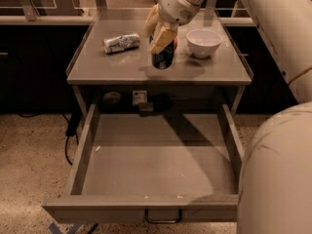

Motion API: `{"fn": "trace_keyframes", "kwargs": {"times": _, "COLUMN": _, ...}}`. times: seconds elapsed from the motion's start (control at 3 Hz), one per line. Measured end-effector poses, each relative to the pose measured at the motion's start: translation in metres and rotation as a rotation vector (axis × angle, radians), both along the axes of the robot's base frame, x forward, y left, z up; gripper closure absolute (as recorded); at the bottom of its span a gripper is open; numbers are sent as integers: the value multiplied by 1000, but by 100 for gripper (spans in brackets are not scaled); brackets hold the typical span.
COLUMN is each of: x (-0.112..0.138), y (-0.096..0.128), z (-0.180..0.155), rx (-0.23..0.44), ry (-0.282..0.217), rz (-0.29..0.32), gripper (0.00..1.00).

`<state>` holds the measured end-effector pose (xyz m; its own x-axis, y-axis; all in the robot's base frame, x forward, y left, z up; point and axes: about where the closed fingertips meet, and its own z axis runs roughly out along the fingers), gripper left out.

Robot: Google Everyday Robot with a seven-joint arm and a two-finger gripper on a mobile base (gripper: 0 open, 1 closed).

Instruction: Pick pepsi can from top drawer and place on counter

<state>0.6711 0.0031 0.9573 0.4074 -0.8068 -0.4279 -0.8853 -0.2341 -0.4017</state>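
The pepsi can (164,58), dark blue, is held upright just above the counter (122,65), near its middle towards the front edge. My gripper (158,30) reaches down from the upper right and sits over the can's top, hiding the top. The top drawer (158,160) is pulled fully open below the counter, and its grey floor is bare apart from a few small specks. Its dark handle (163,217) shows at the front.
A silvery-white dented can (121,42) lies on its side at the counter's left. A white bowl (203,42) stands at the right, close to the pepsi can. My white arm (278,28) fills the right side of the view. Cables lie on the floor at the left.
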Motion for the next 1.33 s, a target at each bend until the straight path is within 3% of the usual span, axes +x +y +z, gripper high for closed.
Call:
{"fn": "trace_keyframes", "kwargs": {"times": 0.33, "x": 19, "y": 7, "z": 0, "rx": -5, "ry": -12, "rz": 37, "gripper": 100}}
{"fn": "trace_keyframes", "kwargs": {"times": 0.67, "x": 35, "y": 5, "z": -10, "rx": 60, "ry": 48, "rz": 37, "gripper": 100}}
{"fn": "trace_keyframes", "kwargs": {"times": 1.0, "x": 56, "y": 14, "z": -16, "rx": 133, "ry": 77, "rz": 28, "gripper": 100}}
{"fn": "trace_keyframes", "kwargs": {"times": 1.33, "x": 56, "y": 14, "z": -16, "rx": 133, "ry": 77, "rz": 28, "gripper": 100}}
